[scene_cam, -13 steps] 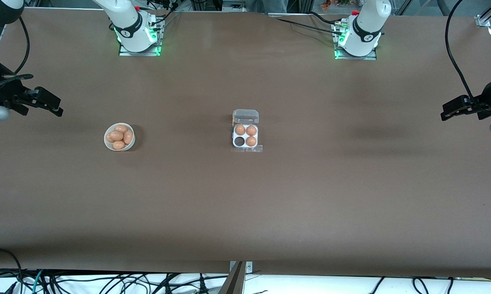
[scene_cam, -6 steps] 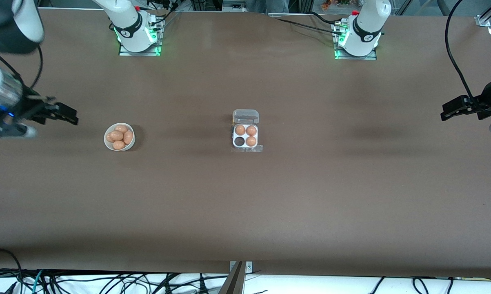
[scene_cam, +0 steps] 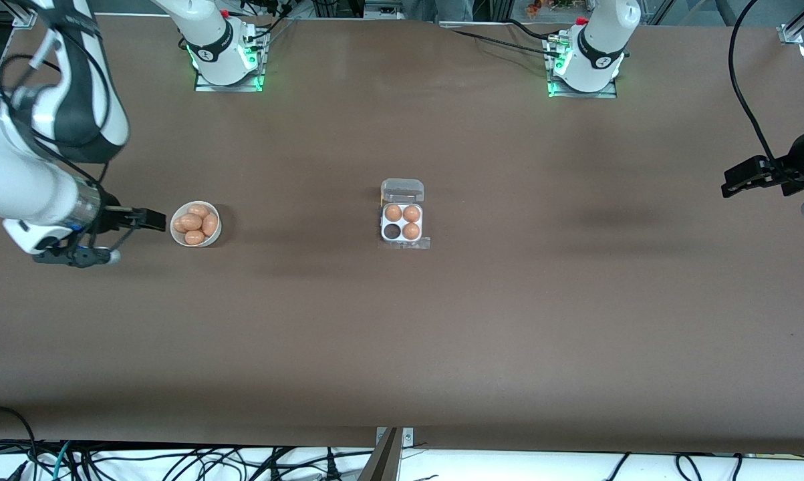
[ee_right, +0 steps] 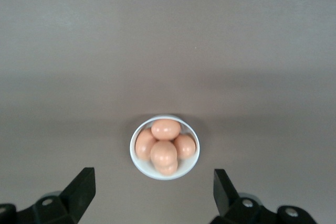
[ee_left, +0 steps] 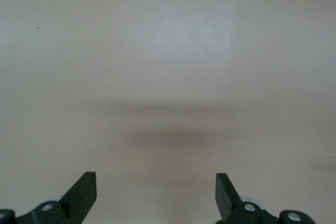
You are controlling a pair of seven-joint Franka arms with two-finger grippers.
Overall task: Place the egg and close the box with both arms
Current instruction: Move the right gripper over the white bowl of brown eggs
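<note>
- Round white bowl (scene_cam: 175, 234) (ee_right: 137, 163) on the brown desk (scene_cam: 402, 334), toward the right arm's end.
- Black cables (scene_cam: 174, 461) along the desk's near edge.

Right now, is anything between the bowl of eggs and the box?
No. The front view shows only bare table between the bowl and the box.

Front cam is high, facing both arm bases, covering the whole table (scene_cam: 508, 321). Right wrist cam looks down on the bowl (ee_right: 164, 148), shared with front (scene_cam: 195, 224). Left wrist cam sees only bare tabletop.
</note>
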